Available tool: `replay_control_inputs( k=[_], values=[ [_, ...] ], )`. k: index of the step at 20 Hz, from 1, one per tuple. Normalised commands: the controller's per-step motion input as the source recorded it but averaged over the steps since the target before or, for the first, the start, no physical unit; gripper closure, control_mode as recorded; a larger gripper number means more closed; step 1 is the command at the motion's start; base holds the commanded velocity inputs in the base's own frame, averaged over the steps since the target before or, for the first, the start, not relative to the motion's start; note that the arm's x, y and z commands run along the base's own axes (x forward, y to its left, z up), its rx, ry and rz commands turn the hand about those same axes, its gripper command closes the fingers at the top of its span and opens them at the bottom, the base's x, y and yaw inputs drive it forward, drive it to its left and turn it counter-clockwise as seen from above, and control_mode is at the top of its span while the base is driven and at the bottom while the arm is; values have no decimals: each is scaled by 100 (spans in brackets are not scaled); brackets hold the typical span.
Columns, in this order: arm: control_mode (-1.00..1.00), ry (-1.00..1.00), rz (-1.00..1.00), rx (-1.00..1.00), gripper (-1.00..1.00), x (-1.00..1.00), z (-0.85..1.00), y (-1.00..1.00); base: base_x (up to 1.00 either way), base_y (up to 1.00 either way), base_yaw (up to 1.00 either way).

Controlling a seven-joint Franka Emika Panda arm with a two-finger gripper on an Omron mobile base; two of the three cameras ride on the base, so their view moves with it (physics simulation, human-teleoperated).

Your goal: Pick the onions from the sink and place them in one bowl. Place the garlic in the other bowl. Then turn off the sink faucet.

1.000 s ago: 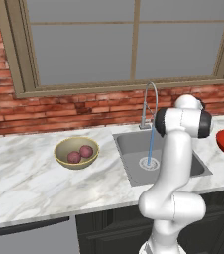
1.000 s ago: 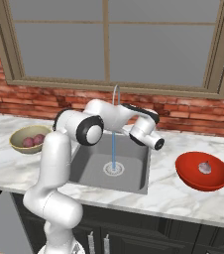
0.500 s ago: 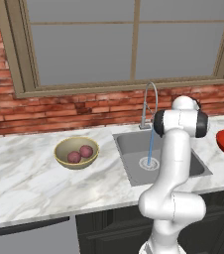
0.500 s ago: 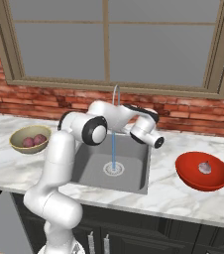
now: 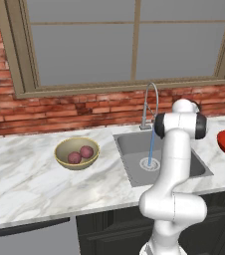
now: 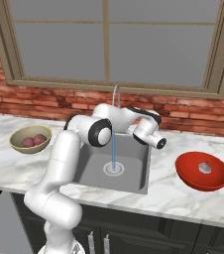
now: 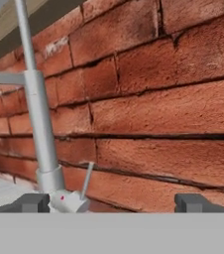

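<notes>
Onions [image 5: 80, 155] in tan bowl [image 5: 64, 160] | garlic [image 6: 204, 168] in red bowl [image 6: 188, 176]

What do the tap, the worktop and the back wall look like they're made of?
The faucet looks like brushed silver metal, smooth and evenly grey. The counter looks like polished white marble with grey veins. The wall looks like rough red brick with dark mortar lines.

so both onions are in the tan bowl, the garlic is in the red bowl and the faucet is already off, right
Not quite: the faucet is running. The right base view shows a blue stream falling from its spout to the sink drain. The rest holds: both onions sit in the tan bowl, and the garlic lies in the red bowl.
</notes>
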Motion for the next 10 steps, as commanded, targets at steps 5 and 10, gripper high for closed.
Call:
replay_control_inputs(
  k=[5,10],
  values=[
    [-100,1,-5,0,-100,31,0,0,0,0,0],
    [-100,2,-6,0,-100,26,0,1,0,0,0]
  ],
)
